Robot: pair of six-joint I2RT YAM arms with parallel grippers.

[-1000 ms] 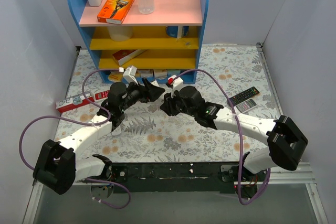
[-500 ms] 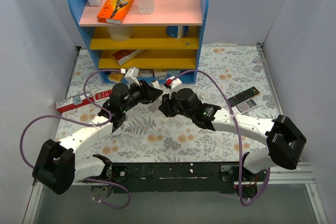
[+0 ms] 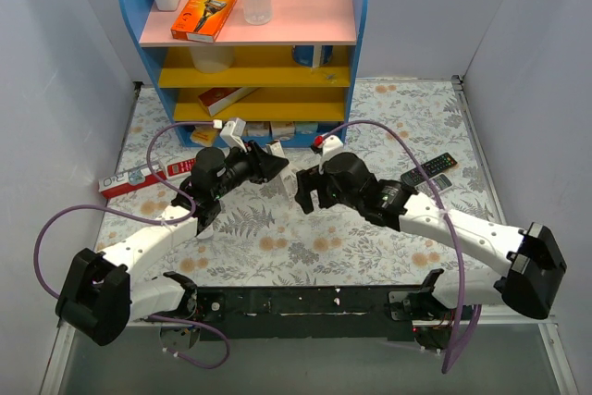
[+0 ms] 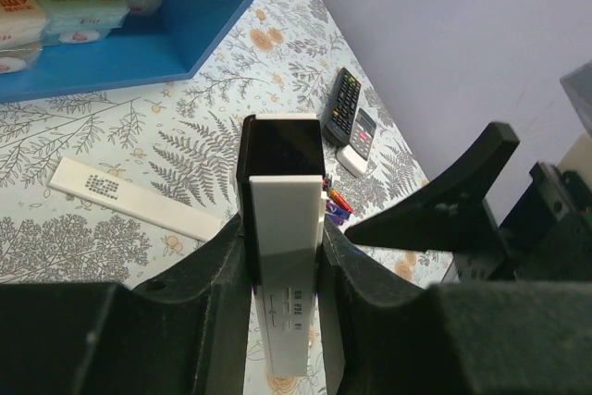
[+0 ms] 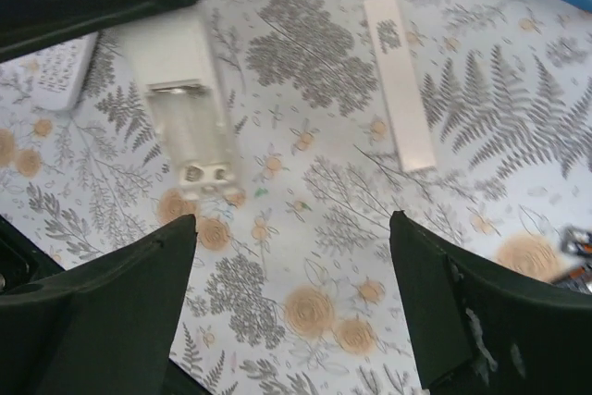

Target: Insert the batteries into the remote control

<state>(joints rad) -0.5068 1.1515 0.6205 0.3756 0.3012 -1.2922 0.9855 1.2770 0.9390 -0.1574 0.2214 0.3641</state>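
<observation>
The left gripper (image 4: 282, 224) is pinched on the remote control (image 4: 285, 302), its two black fingers (image 4: 217, 275) pressing the long sides of the slim white bar. The remote's dark patch sits at the far end, sticking out past the fingertips. The remote is held up off the flower-patterned table cloth (image 3: 277, 238), roughly at the middle of the table and in front of the blue shelf unit (image 3: 242, 53).

In the right wrist view the remote's other face shows, with its battery bay (image 5: 194, 141) uncovered, though the picture is blurred there. The right gripper (image 5: 291, 224) has its fingers spread wide and grips nothing. It hangs just beside the held remote, facing the left gripper from the right and not touching it.

The batteries (image 4: 338, 205) lie on the cloth as a small cluster of coloured cells, just right of the remote's far end in the left wrist view, below both grippers and apart from them. A thin white battery cover (image 4: 139, 201) lies flat on the cloth to the left, nearer the shelf. Beyond the batteries, a black remote (image 4: 344, 104) and a shorter pale remote with a red button (image 4: 359, 141) lie side by side
</observation>
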